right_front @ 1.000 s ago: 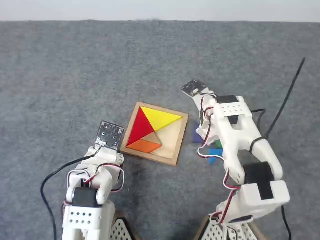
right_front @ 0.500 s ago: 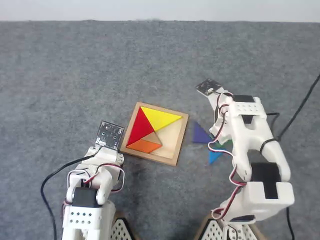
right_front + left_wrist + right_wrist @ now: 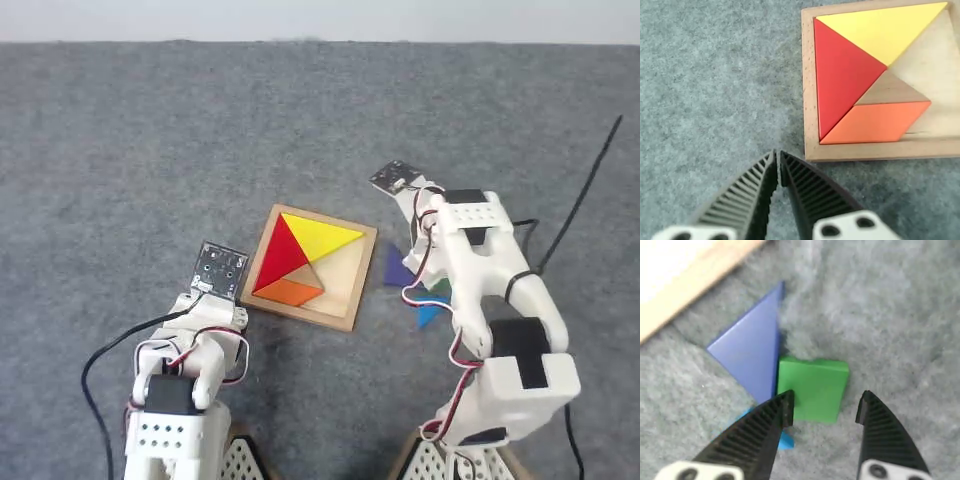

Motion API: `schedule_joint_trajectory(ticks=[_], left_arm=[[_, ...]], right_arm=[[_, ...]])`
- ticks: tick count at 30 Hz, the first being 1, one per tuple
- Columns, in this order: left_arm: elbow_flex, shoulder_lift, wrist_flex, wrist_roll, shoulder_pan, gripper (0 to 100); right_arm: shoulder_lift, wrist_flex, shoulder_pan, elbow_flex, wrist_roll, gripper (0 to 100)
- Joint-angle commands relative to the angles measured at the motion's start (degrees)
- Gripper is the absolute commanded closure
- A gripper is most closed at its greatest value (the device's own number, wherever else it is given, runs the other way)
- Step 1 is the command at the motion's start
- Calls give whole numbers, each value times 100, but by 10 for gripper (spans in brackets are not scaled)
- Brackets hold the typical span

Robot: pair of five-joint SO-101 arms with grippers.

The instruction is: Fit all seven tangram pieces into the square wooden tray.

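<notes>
The square wooden tray (image 3: 346, 311) lies mid-table and holds a red triangle (image 3: 274, 256), a yellow triangle (image 3: 322, 238) and an orange parallelogram (image 3: 291, 292). Off the tray's right side lie a purple triangle (image 3: 397, 269), a green square (image 3: 438, 286) and a blue piece (image 3: 428, 316), close together on the felt. My right gripper (image 3: 825, 407) is open over the green square (image 3: 815, 387), which lies partly between the fingertips, with the purple triangle (image 3: 752, 347) beside it. My left gripper (image 3: 778, 159) is shut and empty, just off the tray's edge (image 3: 807, 90).
Grey felt covers the whole table. The right arm (image 3: 470, 245) hangs over the loose pieces and hides part of them from above. A corner of the tray (image 3: 685, 285) lies near the purple triangle. Bare wood shows in part of the tray's right half (image 3: 345, 275).
The right arm swung to the right, away from the tray, then came back left over the loose pieces. The left arm and the tray have not moved.
</notes>
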Motion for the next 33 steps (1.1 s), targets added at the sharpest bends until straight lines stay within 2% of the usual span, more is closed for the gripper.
schedule_joint_trajectory(ticks=[1, 5, 11, 14, 24, 28, 33], left_arm=[[-40, -70, 26, 44, -18, 987], [-40, -70, 26, 44, -18, 987], [-40, -70, 26, 44, -18, 987], [-40, -70, 26, 44, -18, 987], [-40, -70, 26, 44, -18, 987], [-40, -70, 26, 44, -18, 987], [-40, -70, 26, 44, -18, 987]], right_arm=[[66, 66, -532, 123, -114, 772], [-31, 4, -532, 88, -413, 772], [365, 22, 787, -510, -440, 772], [664, 57, 1086, -800, -316, 772], [681, 101, 831, -862, -273, 797], [488, 136, 787, -941, -721, 879], [-505, 374, 286, -941, -949, 890]])
